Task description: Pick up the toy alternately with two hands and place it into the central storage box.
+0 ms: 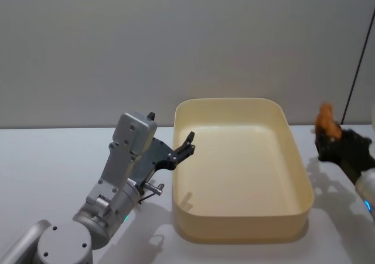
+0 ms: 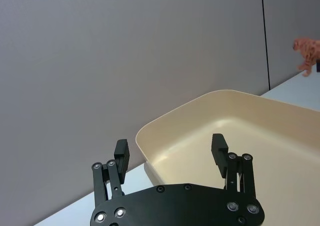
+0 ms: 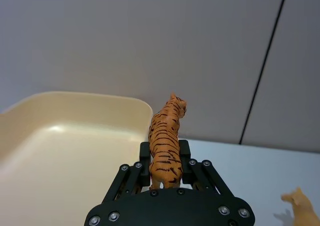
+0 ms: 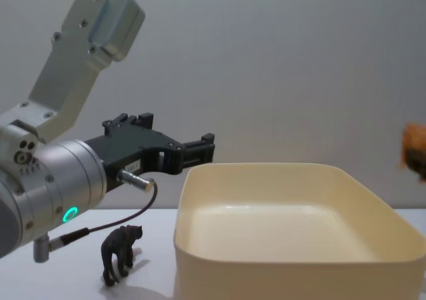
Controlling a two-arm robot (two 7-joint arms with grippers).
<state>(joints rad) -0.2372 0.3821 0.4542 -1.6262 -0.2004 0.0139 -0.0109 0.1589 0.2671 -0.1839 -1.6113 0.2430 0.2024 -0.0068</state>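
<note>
The right tool (image 3: pixel 165 155) is clamped on an orange tiger toy (image 3: pixel 167 131), held aloft at 3 o'clock of the cream storage box (image 1: pixel 234 102). The left tool (image 2: pixel 171 151), spread wide and empty, is positioned at 9 o'clock. A dark animal figure (image 4: pixel 121 252) is noted on the desk (image 1: pixel 58 158).
</note>
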